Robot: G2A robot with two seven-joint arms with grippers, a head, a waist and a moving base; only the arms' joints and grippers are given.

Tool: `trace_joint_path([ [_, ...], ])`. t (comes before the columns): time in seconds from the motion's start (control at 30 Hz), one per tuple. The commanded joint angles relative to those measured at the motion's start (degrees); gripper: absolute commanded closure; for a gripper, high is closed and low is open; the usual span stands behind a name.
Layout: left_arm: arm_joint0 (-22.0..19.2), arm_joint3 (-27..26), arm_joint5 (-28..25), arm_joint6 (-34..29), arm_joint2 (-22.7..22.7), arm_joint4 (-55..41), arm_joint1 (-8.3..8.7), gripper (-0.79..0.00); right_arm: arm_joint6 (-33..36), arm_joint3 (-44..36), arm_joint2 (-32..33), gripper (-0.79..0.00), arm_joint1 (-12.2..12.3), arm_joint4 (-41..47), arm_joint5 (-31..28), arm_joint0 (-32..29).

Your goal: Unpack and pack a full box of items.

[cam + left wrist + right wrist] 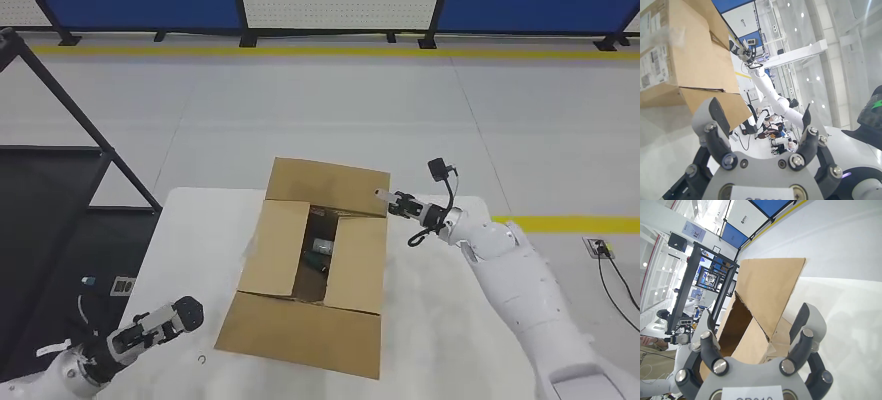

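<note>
1. Flaps cover most of the cardboard box [300, 330]; the dark items [320, 252] in the gap, beside the jaws of the right gripper [383, 196], are too small to name.
2. Ahead of the jaws of the left gripper [762, 106], the box's labelled side is blurred and cut off at the picture's edge.
3. A tiny ring-like mark [203, 359] near those jaws cannot be made out.

Printed labels [653, 66] on box [696, 56] side: blurred, unreadable. White sticker [761, 193] on left gripper [762, 106] base, second sticker [752, 393] on right gripper [756, 309] base: characters cut off at edge.
</note>
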Motion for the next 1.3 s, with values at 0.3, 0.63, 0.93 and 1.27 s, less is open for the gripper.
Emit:
trace_joint_path([
  [0.3, -3.1, 8.8, 3.0, -14.8, 2.2, 2.9, 2.14, -0.785, 3.6, 6.9, -0.1, -0.785, -1.9, 6.6, -6.9, 2.7],
  [0.63, -4.5, 10.0, 4.6, -12.3, 6.3, 2.1, 2.72, -0.785, 8.5, 8.7, 0.6, -0.785, -2.2, 10.1, -11.5, 5.4],
  [0.93, -5.0, 9.3, 5.0, -8.5, 9.1, -1.9, 2.84, -0.785, 13.0, 5.3, 0.9, -0.785, -1.6, 11.3, -14.1, 5.7],
  [1.27, -5.4, 7.0, 3.9, 0.2, 10.3, -7.7, 2.63, -0.785, 17.8, -4.8, -0.4, -0.785, 0.1, 11.9, -9.4, 2.7],
])
